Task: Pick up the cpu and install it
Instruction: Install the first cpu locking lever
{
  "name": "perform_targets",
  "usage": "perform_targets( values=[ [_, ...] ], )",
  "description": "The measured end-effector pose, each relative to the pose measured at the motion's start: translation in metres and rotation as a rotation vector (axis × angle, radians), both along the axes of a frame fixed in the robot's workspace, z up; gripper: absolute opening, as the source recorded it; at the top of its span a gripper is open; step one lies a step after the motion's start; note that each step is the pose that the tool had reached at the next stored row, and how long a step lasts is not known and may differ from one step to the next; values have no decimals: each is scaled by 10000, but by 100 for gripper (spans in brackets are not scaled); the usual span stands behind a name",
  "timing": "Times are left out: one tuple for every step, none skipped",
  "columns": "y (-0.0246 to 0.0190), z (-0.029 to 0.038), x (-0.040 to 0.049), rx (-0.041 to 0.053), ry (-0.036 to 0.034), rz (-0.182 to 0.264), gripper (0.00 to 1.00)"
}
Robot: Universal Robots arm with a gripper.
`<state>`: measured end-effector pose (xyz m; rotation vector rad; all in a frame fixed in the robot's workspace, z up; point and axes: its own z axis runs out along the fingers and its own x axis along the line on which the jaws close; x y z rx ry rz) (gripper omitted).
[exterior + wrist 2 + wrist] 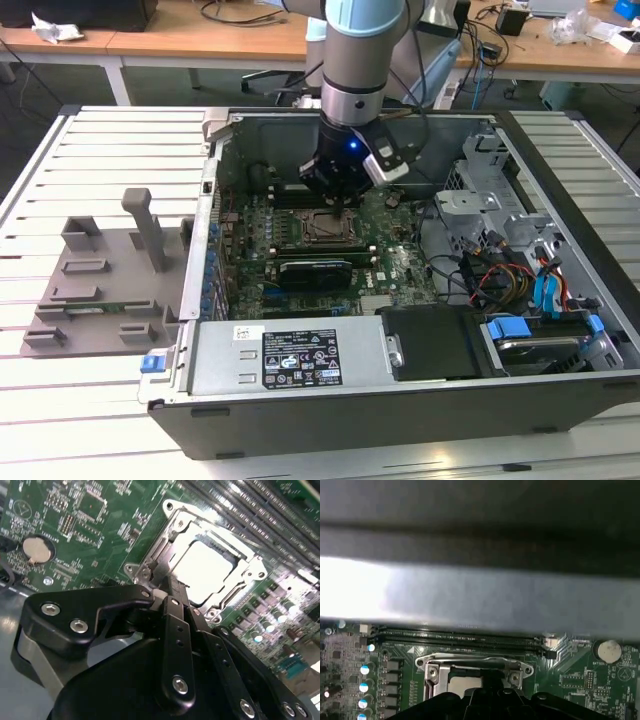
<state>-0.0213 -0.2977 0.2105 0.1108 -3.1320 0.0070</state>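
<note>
This was a robotics lab or electronics workshop, no question. An opened computer case lay flat on a white slatted workbench, its green motherboard bared to the room. Beside the case, on the exterior view's left, sat a grey fixture tray with upright pegs. Behind the case ran long wooden desks strewn with cables and small gear (a proper working mess), with an office chair base tucked beneath. Over the case stood the industrial robot arm.
</note>
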Motion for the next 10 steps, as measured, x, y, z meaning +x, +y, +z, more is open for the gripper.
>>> perform_targets(
  values=[
    [-30, 0, 0, -10, 0, 0, 11],
    [-64, 0, 0, -33, 0, 1, 11],
    [-75, 1, 0, -44, 0, 1, 11],
    [-82, 11, 0, -52, 2, 0, 11],
    [-83, 37, -1, -49, 0, -2, 11],
    [-83, 76, 0, -51, -2, 0, 11],
    [-84, 100, 0, -55, -2, 1, 11],
    [-83, 136, 1, -73, -3, 3, 11],
    [-83, 165, 1, -94, -2, 2, 11],
    [-84, 198, 0, -127, -2, 1, 11]
  ],
)
